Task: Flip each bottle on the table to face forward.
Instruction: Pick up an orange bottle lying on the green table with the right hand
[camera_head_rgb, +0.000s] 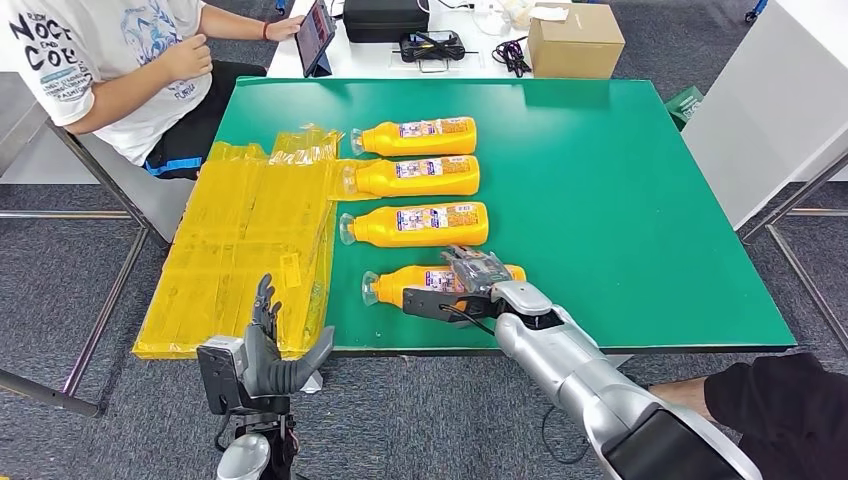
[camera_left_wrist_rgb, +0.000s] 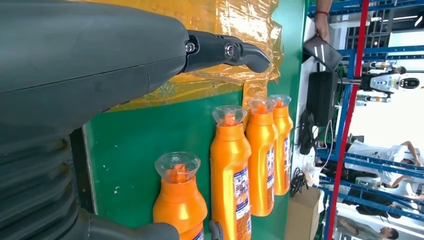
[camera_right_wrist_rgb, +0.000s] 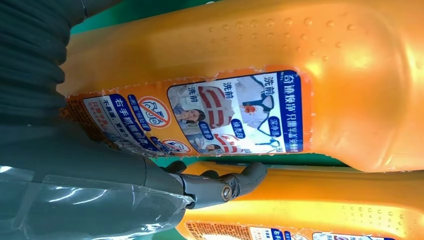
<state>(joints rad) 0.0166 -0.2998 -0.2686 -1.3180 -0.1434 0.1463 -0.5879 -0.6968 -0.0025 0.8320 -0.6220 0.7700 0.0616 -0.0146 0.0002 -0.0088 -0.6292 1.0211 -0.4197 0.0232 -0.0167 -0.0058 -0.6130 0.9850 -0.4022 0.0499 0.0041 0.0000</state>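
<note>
While the right hand (camera_head_rgb: 470, 280) sits on the nearest bottle (camera_head_rgb: 400, 285), fingers curled over its body and the thumb on the near side, though it's not holding that one, the rest of the scene is pretty static. Biggest thing is the green table (camera_head_rgb: 620, 200), stretching away from the hand to its far side and right. Left of the hand there's a yellow sheet (camera_head_rgb: 240, 250), crinkly plastic, hanging over the table's left edge. Beyond the hand, 3 more bottles lie in a column w/ caps pointing left: third bottle (camera_head_rgb: 415, 224) just past the nearest one, then second bottle (camera_head_rgb: 412, 177), then far bottle (camera_head_rgb: 415, 136). All orange, labels up. Left hand (camera_head_rgb: 268, 350) is well off to the left, below the table edge, fingers apart and holding nothing.
</note>
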